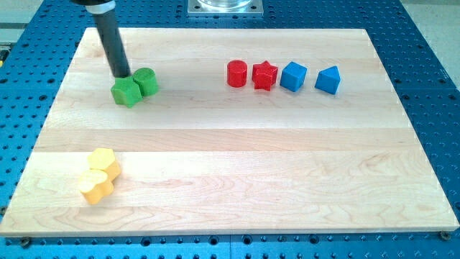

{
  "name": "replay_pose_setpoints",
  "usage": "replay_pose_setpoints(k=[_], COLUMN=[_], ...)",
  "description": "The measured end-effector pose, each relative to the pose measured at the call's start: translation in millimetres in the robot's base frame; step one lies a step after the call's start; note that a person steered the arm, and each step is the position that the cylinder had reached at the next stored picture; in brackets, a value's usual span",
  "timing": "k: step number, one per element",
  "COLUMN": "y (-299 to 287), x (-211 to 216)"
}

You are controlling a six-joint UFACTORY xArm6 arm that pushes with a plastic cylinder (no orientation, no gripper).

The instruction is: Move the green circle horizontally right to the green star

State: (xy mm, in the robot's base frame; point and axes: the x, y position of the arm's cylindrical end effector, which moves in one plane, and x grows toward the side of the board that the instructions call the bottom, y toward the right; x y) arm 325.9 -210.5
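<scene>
While the green circle (146,80) already sits touching the green star (127,92) on its upper right, near the tabletop's (237,173) upper-left corner, my tip (123,75), a bare rod tool holding nothing, rests just left of the circle.

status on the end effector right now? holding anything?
No gripper, holds nothing: my tip sits just above the green star, beside the green circle.
</scene>
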Motion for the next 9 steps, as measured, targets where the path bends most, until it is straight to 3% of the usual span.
replay_pose_setpoints(k=[3, 4, 5, 6, 7, 8, 9], y=[-10, 2, 46, 35, 66, 136, 145], x=[0, 21, 46, 15, 26, 48, 68])
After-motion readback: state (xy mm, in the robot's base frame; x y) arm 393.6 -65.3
